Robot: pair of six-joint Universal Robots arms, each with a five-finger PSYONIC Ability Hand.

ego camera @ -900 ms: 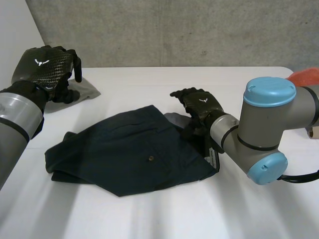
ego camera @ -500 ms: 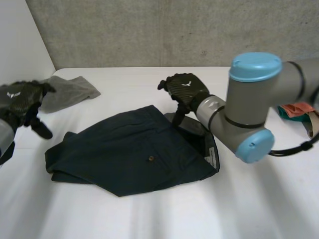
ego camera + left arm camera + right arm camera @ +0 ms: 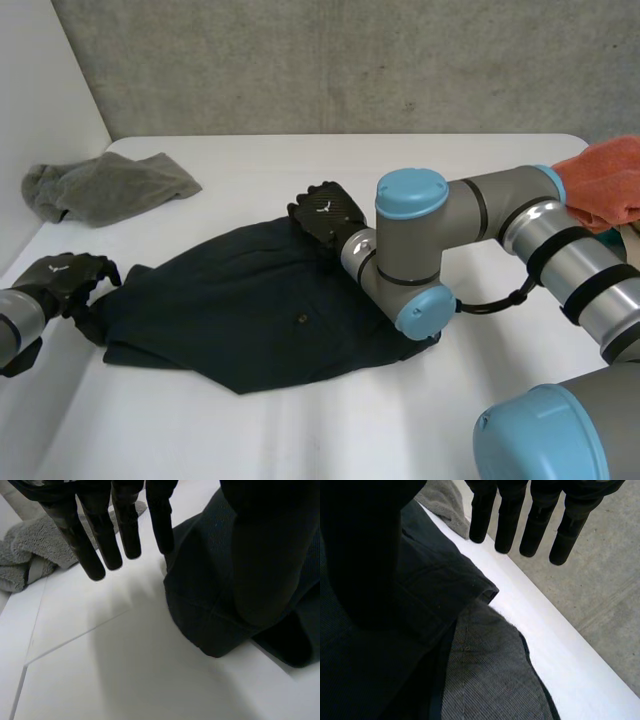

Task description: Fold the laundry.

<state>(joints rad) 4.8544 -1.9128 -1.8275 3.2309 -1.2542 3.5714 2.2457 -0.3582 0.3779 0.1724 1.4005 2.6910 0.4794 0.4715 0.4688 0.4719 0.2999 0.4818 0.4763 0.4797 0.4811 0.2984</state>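
Dark navy trousers [image 3: 255, 315] lie folded in the middle of the white table [image 3: 330, 430]. My left hand [image 3: 62, 278] is low at their left end. In its wrist view its straight fingers [image 3: 102, 542] hover over bare table beside the trousers' folded end [image 3: 210, 615], the thumb above the cloth, so it is open and holds nothing. My right hand [image 3: 325, 212] is at the trousers' far edge. Its straight fingers [image 3: 520, 522] reach past the dark fabric [image 3: 430, 587] and the grey inner lining [image 3: 487, 680]. It is open too, gripping nothing.
A crumpled grey cloth [image 3: 110, 185] lies at the back left of the table, close beyond my left hand's fingertips [image 3: 27, 555]. An orange cloth [image 3: 610, 180] sits at the right edge. A concrete wall [image 3: 350, 60] runs behind the table.
My left hand came down from above the grey cloth to the trousers' left end. My right hand slid left along the far edge, away from the waistband.
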